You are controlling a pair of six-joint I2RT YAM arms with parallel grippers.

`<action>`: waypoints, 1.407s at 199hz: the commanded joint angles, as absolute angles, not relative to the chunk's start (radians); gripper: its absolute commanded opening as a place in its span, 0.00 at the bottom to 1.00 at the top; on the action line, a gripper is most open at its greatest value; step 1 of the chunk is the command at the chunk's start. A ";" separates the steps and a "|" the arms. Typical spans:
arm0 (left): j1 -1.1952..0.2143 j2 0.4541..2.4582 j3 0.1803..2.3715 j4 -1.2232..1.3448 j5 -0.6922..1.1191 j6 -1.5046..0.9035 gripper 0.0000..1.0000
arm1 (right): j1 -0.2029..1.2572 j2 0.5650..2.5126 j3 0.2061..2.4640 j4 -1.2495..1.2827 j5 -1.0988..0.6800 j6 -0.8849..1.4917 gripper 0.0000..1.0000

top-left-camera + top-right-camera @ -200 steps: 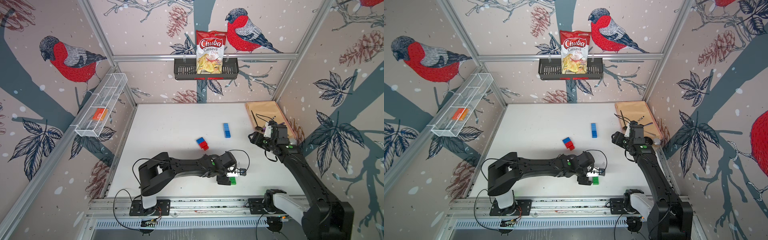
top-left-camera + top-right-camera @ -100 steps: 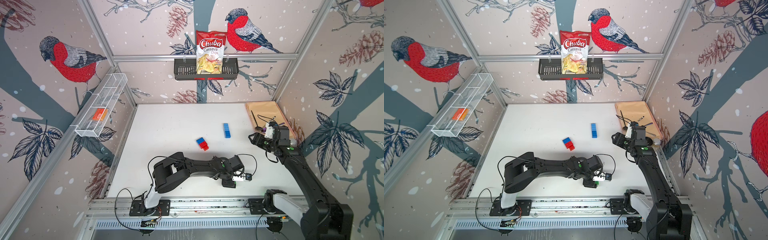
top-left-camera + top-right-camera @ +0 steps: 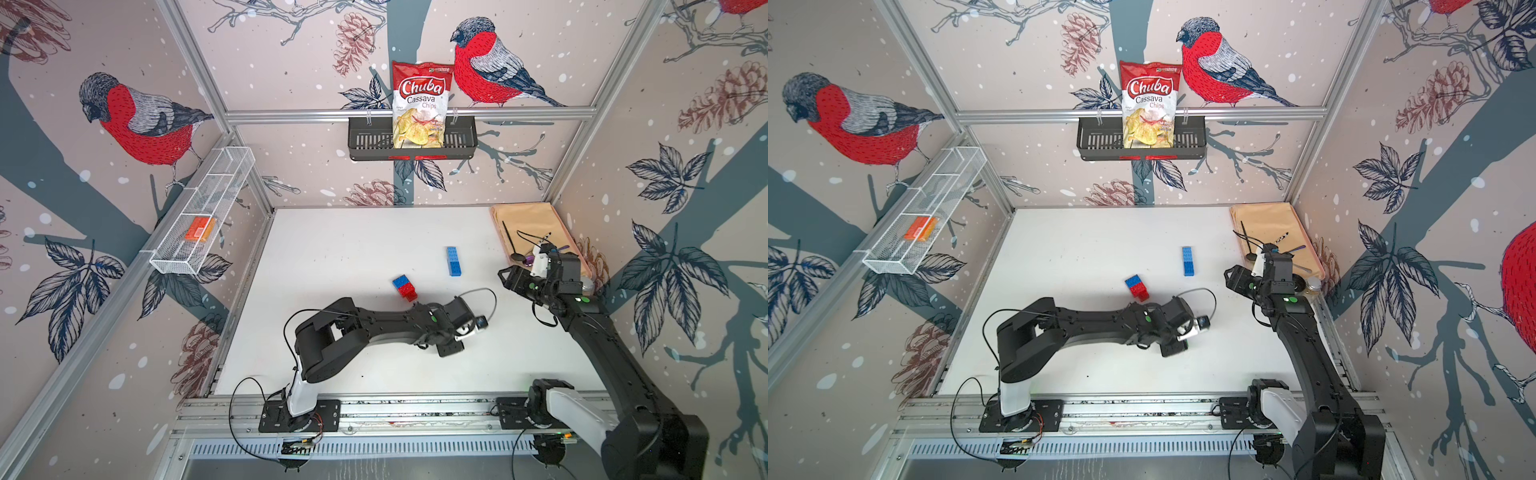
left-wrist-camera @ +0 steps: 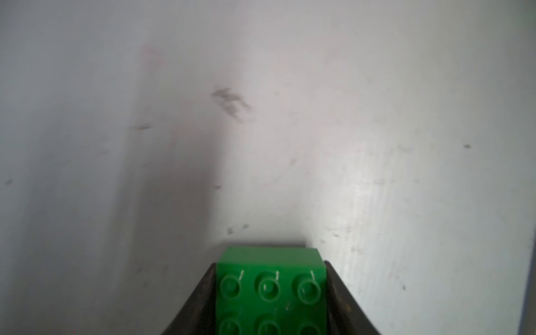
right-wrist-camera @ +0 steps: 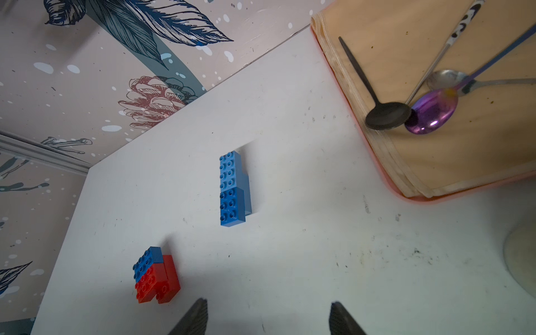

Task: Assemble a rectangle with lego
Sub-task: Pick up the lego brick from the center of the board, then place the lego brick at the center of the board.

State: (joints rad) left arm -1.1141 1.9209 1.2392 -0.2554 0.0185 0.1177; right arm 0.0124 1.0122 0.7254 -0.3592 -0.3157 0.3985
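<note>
We hold the green brick pinched between the jaws of our left tool, near the middle of the desk. Those jaws stood wider a second ago, so we judge the pick made. The blue row and the red-blue cluster wait farther back. Our right tool hangs spread and empty. The white desk is scuffed, and a spoon tray lies far right.

Ahead of the right pincer, a tan cloth-covered tray bears a black spoon and a purple spoon; a red-and-white chips bag stands well beyond.
</note>
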 commanded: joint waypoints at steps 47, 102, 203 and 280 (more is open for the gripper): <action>-0.950 1.899 1.139 -0.142 0.002 -0.676 0.46 | 0.014 0.988 0.706 -0.316 -0.282 0.401 0.70; -0.970 1.936 1.184 -0.202 -0.038 -0.739 0.58 | 0.032 0.976 0.705 -0.322 -0.247 0.380 0.71; -0.965 1.581 1.087 -0.133 0.016 -0.324 0.71 | 0.288 1.077 0.809 -0.418 -0.050 0.424 0.73; -0.486 0.997 0.747 -0.072 0.225 -0.155 0.90 | 0.690 1.415 0.974 -0.498 0.140 0.635 0.70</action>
State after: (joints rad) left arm -0.6132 1.0332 0.8028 -0.0799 0.1371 -0.1310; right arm 0.6140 1.3350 0.9314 -0.4480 0.0738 0.5472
